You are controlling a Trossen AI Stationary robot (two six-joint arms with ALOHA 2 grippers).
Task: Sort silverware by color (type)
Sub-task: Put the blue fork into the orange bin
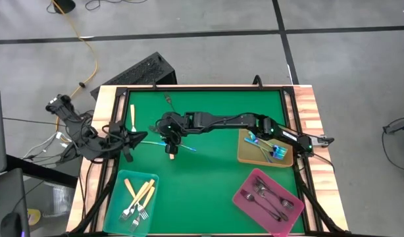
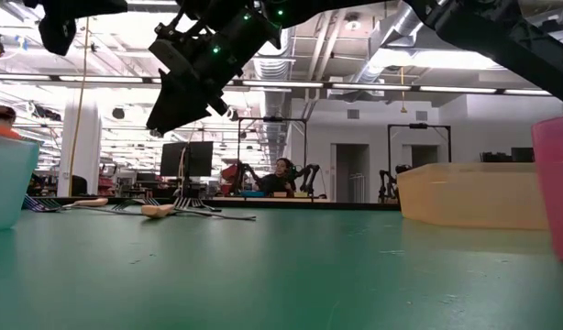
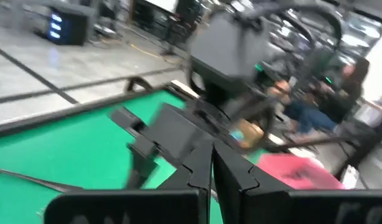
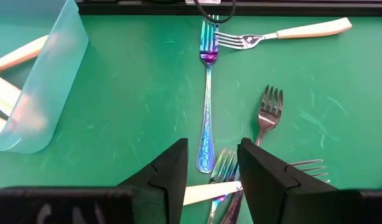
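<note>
Looking straight down from the high view, the right tool (image 1: 170,139) reaches far across the green worktop (image 1: 208,178) to a small cluster of loose forks near its left-centre, while the left tool (image 1: 131,140) waits just beside it at the worktop's left edge. Sorted forks already lie in the teal tray (image 1: 120,187) with cream handles, the tan tray (image 1: 245,155) with iridescent ones, and the pink tray (image 1: 245,204) with dark ones; one cream-handled fork (image 1: 131,116) and a dark fork (image 1: 169,100) lie apart toward the far edge. From the low view, the right arm hangs above the forks without touching the worktop. The left wrist view shows the left tool's fingers (image 3: 237,177) pressed together, holding nothing. In the right wrist view, the right tool's fingers (image 4: 172,171) stand apart and empty, straddling the handle end of the iridescent fork (image 4: 206,106), which lies straight ahead; a dark grey fork (image 4: 269,112) sits just beside it, and a cream handle (image 4: 206,193) crosses between the jaws. To do this pick well, I judge the tool should descend squarely over the iridescent handle, clear of the crossing cream handle, and close only on the one fork.
</note>
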